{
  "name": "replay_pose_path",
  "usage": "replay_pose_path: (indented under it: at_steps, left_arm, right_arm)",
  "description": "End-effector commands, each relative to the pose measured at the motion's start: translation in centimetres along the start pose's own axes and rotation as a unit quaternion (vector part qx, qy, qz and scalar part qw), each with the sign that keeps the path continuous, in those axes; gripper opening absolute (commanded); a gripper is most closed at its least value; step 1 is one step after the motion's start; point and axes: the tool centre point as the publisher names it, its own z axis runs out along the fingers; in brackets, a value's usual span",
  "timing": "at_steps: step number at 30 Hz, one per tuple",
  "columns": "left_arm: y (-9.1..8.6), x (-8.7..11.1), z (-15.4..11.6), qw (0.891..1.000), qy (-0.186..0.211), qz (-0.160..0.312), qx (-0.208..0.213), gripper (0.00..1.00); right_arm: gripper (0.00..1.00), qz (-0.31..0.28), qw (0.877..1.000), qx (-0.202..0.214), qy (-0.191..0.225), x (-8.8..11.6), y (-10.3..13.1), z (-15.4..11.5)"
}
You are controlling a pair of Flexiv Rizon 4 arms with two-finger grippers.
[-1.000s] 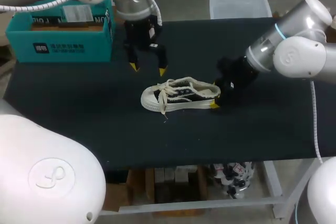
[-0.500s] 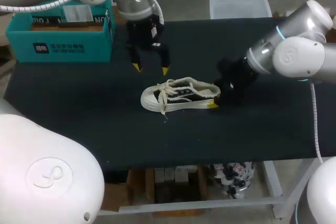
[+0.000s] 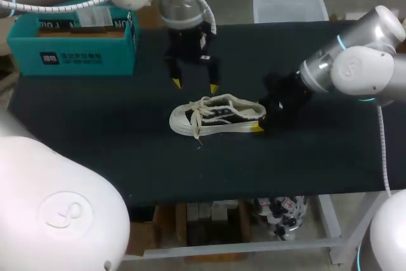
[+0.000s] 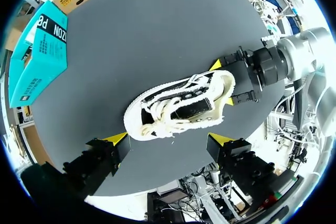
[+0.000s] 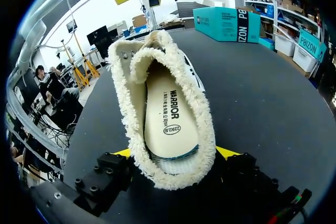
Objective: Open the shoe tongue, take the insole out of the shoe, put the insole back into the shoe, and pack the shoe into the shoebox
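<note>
I see the shoe (image 3: 217, 113) on the dark surface (image 3: 95, 131), w/ the teal shoebox (image 3: 73, 39) at the back left. Left pincer (image 3: 195, 85) is spread wide over the shoe, holding nothing. Right pincer (image 5: 175, 156) is open around the heel.

Shoe (image 3: 217, 115): upper black, canvas-look, matt; sole band off-white, smooth, rubbery; laces (image 3: 198, 118) flat, woven. Collar lining (image 5: 202, 124): cream fleece, nubbly, rough. Insole (image 5: 169, 116): pale, smooth, faint sheen. Table (image 3: 95, 131) top: dark, matt, cloth-like. Shoebox (image 3: 73, 46): teal card, slight gloss. My arm shells (image 3: 361, 61): glossy white and silver; plastic or metal, cannot tell. My left gripper (image 3: 196, 85) and right gripper (image 5: 174, 156): bodies matt black, tips smooth yellow.
</note>
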Motion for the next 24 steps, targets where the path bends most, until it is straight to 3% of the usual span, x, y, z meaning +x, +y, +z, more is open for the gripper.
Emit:
replay_pose_path:
  at_steps: [1, 7, 16, 24]
  left_arm:
    - [-1.3, 1.7, 1.0, 0.999, -0.033, -0.01, -0.005, 1.0]
    - [-2.1, 3.1, 2.1, 0.998, -0.049, -0.038, 0.007, 1.0]
    - [-3.3, 4.1, 2.8, 0.997, -0.038, -0.074, 0.004, 1.0]
    - [-2.9, 5.7, 3.5, 0.994, -0.071, -0.085, 0.015, 0.84]
  right_arm:
    - [0.0, -0.001, 1.0, 0.0, -0.001, 0.4, -0.4, 0.7]
    - [0.0, -0.001, 1.0, 0.0, -0.001, 0.4, -0.4, 0.7]
    - [0.0, -0.001, 1.0, 0.0, -0.001, 0.4, -0.4, 0.7]
    - [0.0, -0.001, 1.0, 0.0, -0.001, 0.4, -0.4, 0.7]
